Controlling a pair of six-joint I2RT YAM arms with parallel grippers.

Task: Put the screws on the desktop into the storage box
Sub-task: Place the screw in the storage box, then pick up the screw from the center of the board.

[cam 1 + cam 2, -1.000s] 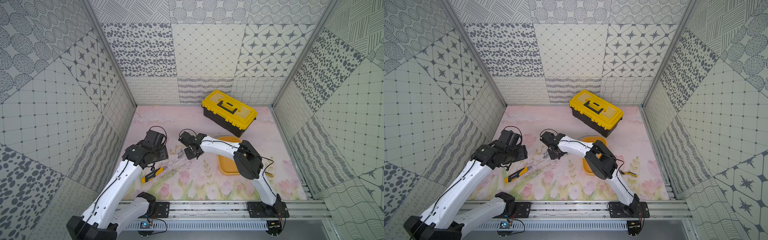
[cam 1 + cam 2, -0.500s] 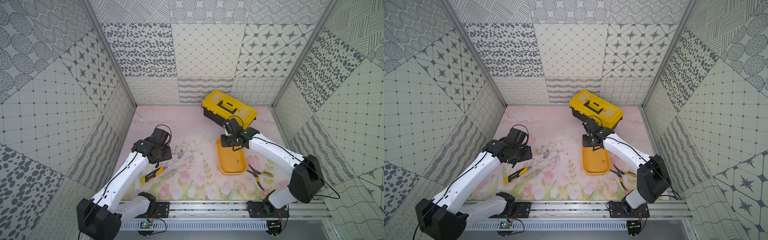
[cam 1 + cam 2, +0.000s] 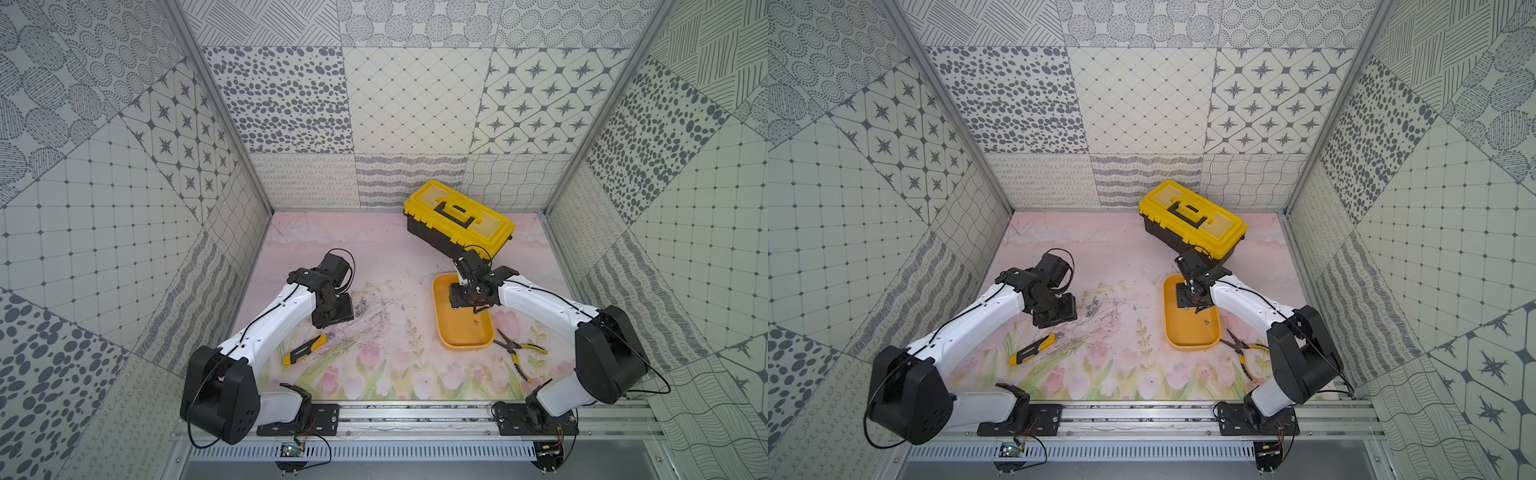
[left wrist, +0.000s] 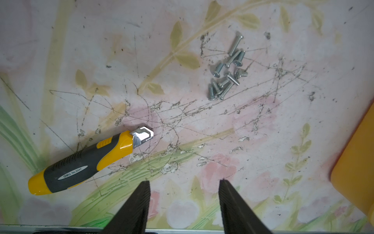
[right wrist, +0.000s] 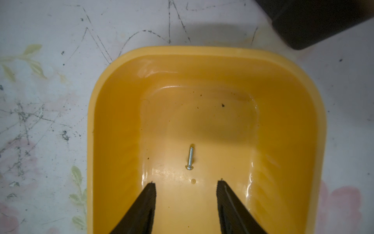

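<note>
Several small silver screws lie in a loose pile on the scuffed pink floral desktop. In both top views the pile sits just right of my left gripper. In its wrist view the left gripper is open, hovering empty short of the pile. The orange-yellow storage box lies at centre right with two screws on its floor. My right gripper hangs open and empty over the box's far half.
A black toolbox with a yellow lid stands just behind the storage box, close to the right wrist. A yellow and black utility knife lies near the left gripper. Yellow-handled pliers lie right of the box. Patterned walls enclose three sides.
My right arm swung from the screw pile across to the storage box, then opened, and another screw now lies in the box. The left gripper shifted closer to the pile, its jaws slightly narrower.
</note>
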